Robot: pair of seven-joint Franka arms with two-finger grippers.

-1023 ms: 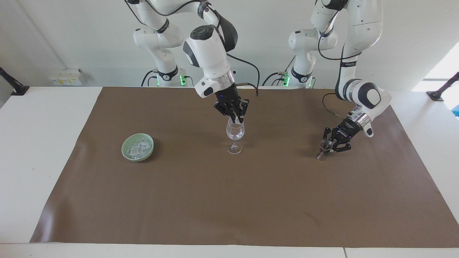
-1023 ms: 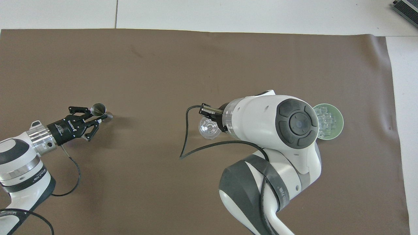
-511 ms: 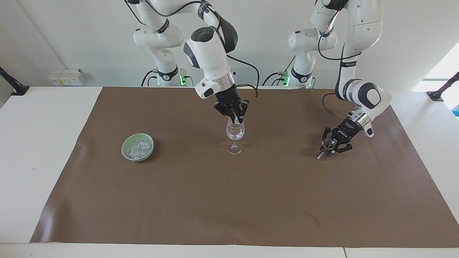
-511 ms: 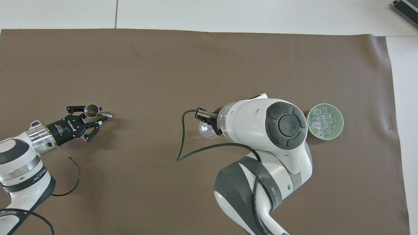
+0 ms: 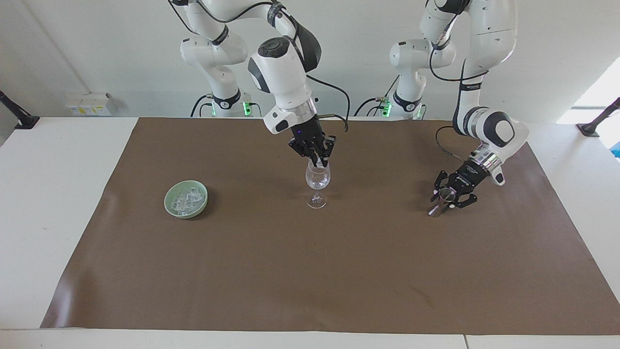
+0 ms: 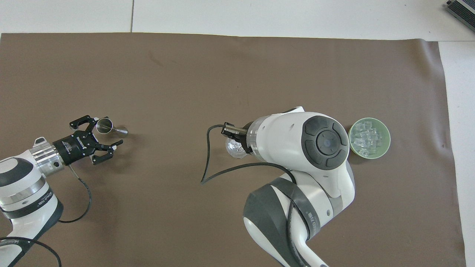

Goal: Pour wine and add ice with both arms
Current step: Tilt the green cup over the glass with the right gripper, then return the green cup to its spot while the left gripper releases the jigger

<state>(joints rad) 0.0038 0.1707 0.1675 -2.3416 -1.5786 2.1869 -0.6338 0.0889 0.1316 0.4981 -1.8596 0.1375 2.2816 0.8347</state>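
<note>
The surface [image 5: 58,203] fills both views, mostly covered by a brown mat [image 5: 310,271].

The right arm [image 5: 283,82] comes down at the upper middle of the facing view. Its right claw [image 5: 317,156] hangs just over the mouth of the wine glass [image 5: 317,180], which stands upright at the centre of that frame. Its fingertips are parted.

The left arm [image 5: 484,121] reaches in at the right of the facing view. In the overhead view the left claw [image 6: 99,139] is spread wide at the left of the frame, beside a small metal jigger [image 6: 108,126] that stands upright on the mat; it grips nothing.

The pale green bowl [image 5: 186,199] sits left of centre in the facing view, well apart from the glass, and holds the ice [image 5: 187,198] in a heap.

Each cube looks light, hard and slick, likely to squirt out of a pinch. Take one from the top of the heap, across two flat faces, with a modest squeeze. The glass looks thin, top-heavy and fragile; release low over its mouth and avoid nudging the rim.
</note>
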